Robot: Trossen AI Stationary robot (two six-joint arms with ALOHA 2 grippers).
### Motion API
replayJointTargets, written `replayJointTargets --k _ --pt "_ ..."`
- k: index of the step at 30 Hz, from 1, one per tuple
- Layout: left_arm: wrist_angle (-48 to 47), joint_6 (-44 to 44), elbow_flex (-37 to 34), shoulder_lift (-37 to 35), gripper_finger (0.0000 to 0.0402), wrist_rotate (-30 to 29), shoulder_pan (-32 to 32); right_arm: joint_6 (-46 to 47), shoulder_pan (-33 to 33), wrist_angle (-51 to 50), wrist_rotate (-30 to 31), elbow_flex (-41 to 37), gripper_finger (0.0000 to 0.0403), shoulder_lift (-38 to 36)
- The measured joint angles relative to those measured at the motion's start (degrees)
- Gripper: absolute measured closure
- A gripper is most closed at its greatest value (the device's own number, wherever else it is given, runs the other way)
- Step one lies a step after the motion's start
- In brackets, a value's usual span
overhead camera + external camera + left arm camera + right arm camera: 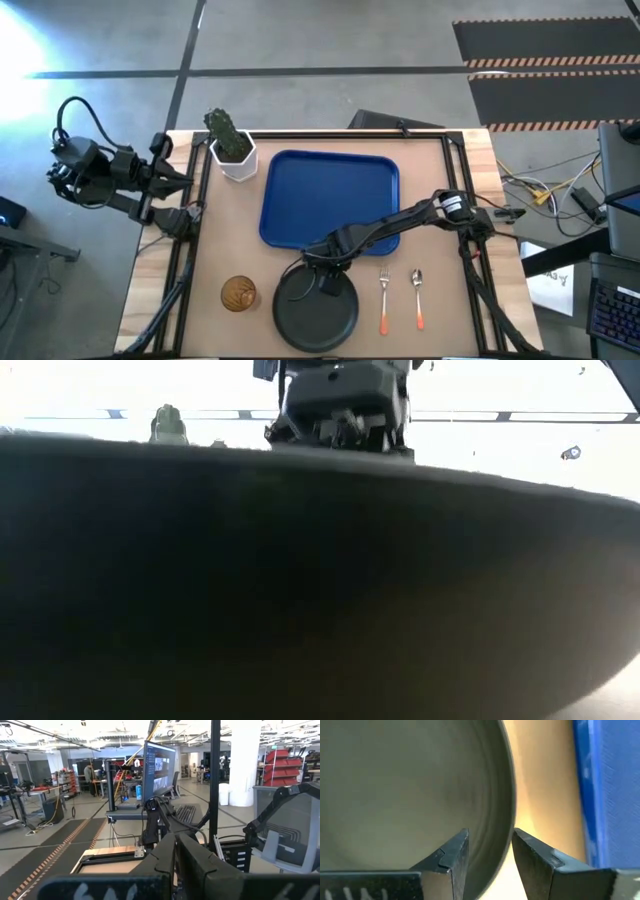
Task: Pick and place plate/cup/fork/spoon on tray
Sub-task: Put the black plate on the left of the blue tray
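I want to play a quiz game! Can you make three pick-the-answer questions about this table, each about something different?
1. Where is the cup?
A. on the tray
B. left of the plate
C. behind the cactus

2. How many orange-handled things lie right of the plate?
A. two
B. one
C. four

3. What is the right tool doing?
A. resting off the table
B. holding the fork
C. open around the plate's rim

Answers: 1 B, it stands beside the plate on the table. 2 A, the fork and spoon. 3 C, one finger sits on each side of the rim.
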Motion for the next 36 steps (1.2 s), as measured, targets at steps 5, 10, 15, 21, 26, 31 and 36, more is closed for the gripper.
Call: replayJointTargets --k 5,10,15,21,26,31,36 --pt "0.0 0.0 0.0 0.0 0.0395 0.1 0.0 -0.2 0.0 0.3 -0.1 -0.1 0.0266 1.3" --pt "0.0 0.0 0.0 0.0 0.0395 0.2 0.0 -0.4 0.0 0.6 -0.1 -0.1 0.0274 2.2" --pt "0.0 0.0 0.0 0.0 0.0395 0.3 0.0 -1.1 0.0 0.7 -0.1 -0.1 0.0356 1.9" --pt "0.0 0.0 0.0 0.0 0.0395 0.3 0.0 -2.3 0.0 0.3 -0.1 1.5 0.0392 1.3" --pt "0.0 0.0 0.0 0.0 0.0395 0.3 0.0 -4.5 -0.1 -3.3 3.8 6.5 0.0394 0.9" --pt "0.0 0.0 -0.1 0.0 0.0395 0.3 0.0 -7.0 -1.7 -15.6 15.7 15.4 0.0395 -1.6" --pt "0.0 0.0 -0.6 0.0 0.0395 0.3 0.0 -8.0 -5.3 -24.4 29.5 23.0 0.0395 -6.0"
